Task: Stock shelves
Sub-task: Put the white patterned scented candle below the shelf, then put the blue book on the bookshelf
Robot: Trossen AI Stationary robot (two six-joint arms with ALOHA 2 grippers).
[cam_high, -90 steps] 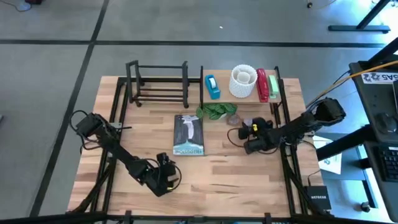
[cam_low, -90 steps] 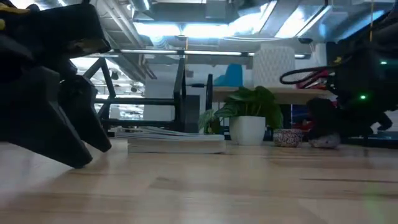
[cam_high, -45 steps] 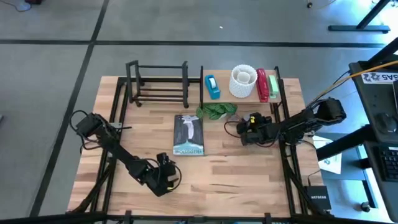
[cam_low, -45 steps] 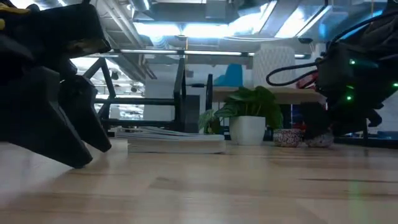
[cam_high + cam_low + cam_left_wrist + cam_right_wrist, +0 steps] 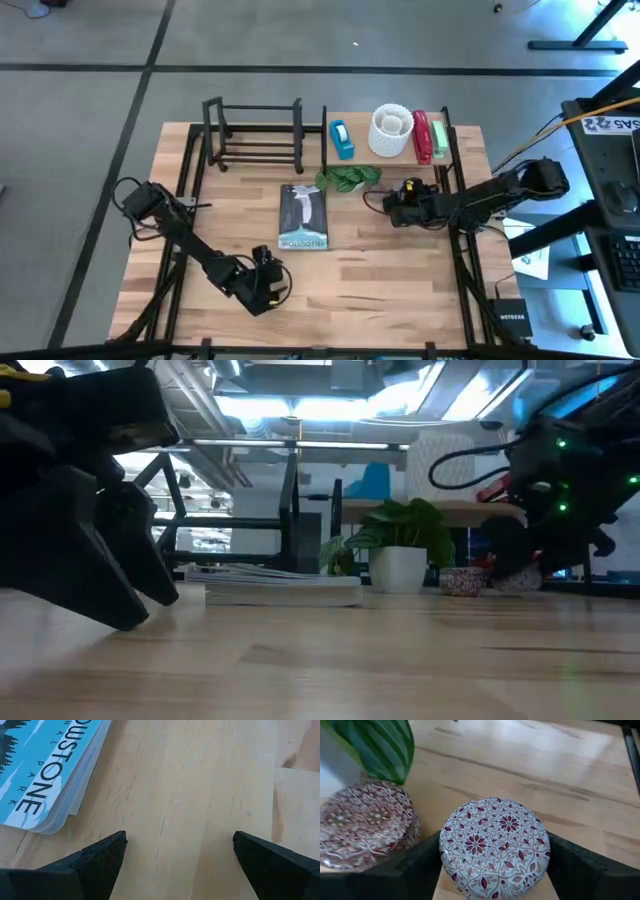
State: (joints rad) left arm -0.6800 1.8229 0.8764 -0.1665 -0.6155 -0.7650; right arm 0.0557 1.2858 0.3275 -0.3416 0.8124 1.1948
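**Patterned tin framed by the right claw, shelves waiting at the far edge**

The wooden tabletop [image 5: 350,280] is seen from above, pale and smooth, with grey floor around it; in the low view a lit room with ceiling lights lies behind. At its far edge stand the black wire rack [image 5: 255,135], bare, and beside it the wood shelf board [image 5: 360,150], which carries a blue tape dispenser [image 5: 342,139], a white textured vase [image 5: 391,131] and red and green items too small to name. A potted plant [image 5: 347,179] stands just in front of the board, and a book [image 5: 302,216] lies flat mid-table.

The right claw [image 5: 495,870] is held low near the plant, its fingers apart and set on either side of a round patterned tin [image 5: 495,845]; contact cannot be confirmed. A second patterned tin [image 5: 365,825] sits just beside it, against the plant's white pot.

The tin is judged stiff, light and probably smooth-sided, so slipping is a risk; it would best be taken across its round wall, squarely, with care not to nudge its neighbour.

The left claw [image 5: 175,855] rests near the tabletop's front, fingers apart over bare wood, the book's corner just beside it.
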